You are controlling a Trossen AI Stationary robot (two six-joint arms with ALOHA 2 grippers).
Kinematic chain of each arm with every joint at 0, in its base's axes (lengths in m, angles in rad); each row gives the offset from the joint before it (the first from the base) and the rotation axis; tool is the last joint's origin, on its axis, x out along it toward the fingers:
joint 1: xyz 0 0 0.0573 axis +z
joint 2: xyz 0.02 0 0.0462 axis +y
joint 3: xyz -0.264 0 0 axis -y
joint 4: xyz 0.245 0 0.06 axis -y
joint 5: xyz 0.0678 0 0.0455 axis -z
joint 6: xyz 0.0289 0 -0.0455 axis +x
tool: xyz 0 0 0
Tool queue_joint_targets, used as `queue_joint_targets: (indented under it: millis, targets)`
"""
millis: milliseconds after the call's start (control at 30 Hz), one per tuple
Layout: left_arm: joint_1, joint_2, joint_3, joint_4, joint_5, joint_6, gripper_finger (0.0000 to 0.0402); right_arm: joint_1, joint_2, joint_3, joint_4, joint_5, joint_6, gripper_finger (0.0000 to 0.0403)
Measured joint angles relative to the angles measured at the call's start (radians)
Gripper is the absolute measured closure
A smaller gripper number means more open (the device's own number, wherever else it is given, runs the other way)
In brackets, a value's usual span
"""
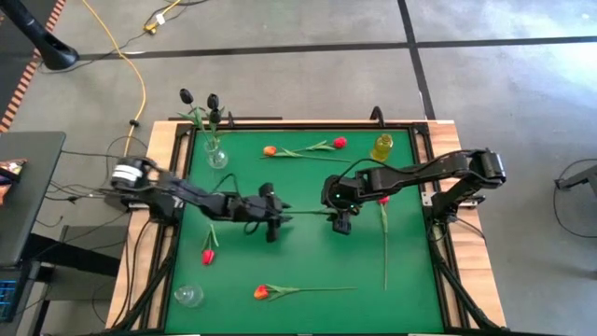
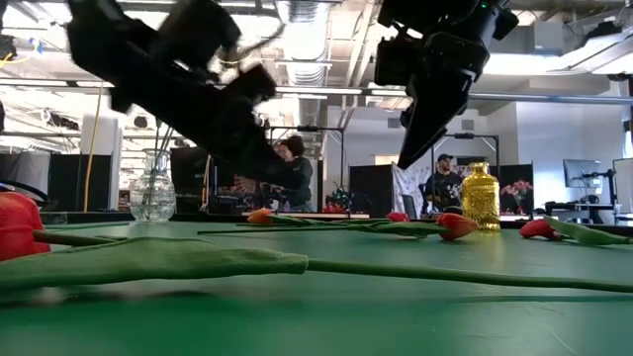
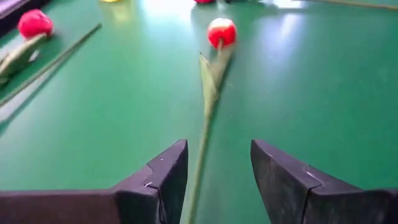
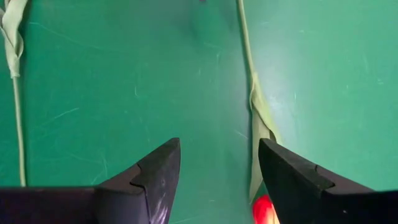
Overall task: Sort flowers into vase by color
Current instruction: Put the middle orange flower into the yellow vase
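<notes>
A red tulip (image 3: 221, 31) lies flat on the green table between the two arms. Its thin stem (image 1: 308, 213) runs back between the open fingers of my left gripper (image 3: 217, 177), which sits low at mid-table (image 1: 283, 220). I see no touch there. My right gripper (image 4: 217, 171) is open and points down (image 1: 341, 224) over the same flower. That flower's red head (image 4: 263, 209) shows beside one finger. A clear vase (image 1: 216, 154) at the far left holds two black tulips (image 1: 214, 101). A yellow vase (image 1: 381, 147) stands at the far right.
Other tulips lie flat on the table: an orange one (image 1: 269, 150) and a red one (image 1: 340, 142) at the far side, a red one (image 1: 207, 255) at the left, an orange one (image 1: 260, 292) near the front and a red one (image 1: 382, 199) under the right arm. A small clear glass (image 1: 188, 295) stands at the near left corner.
</notes>
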State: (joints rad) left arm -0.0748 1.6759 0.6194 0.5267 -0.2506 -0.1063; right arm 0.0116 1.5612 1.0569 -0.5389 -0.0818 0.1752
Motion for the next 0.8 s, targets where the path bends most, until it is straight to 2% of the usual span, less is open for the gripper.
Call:
queue_joint_targets:
  millis: [133,267,433,533,700,800]
  targets:
    - [0.053,0.133,0.098,-0.006,0.105,0.013,0.0237,0.002,0.000,0.000,-0.009,0.000,0.001,0.0159]
    - [0.088,0.235,0.197,-0.141,0.135,-0.003,0.0237,0.002,-0.012,0.000,-0.031,-0.001,0.034,0.0159]
    - [0.095,0.272,0.262,-0.274,0.141,0.013,0.0247,-0.004,-0.046,0.000,-0.026,0.006,0.107,0.0159]
    - [0.095,0.272,0.263,-0.277,0.143,0.030,0.0282,-0.015,-0.074,0.000,-0.019,0.008,0.166,0.0159]
    - [0.102,0.243,0.262,-0.299,0.157,0.036,0.0382,-0.002,-0.130,0.000,-0.037,0.022,0.245,0.0159]
    - [0.122,0.189,0.254,-0.351,0.151,0.037,0.0394,0.027,-0.177,0.000,-0.040,0.105,0.272,0.0159]
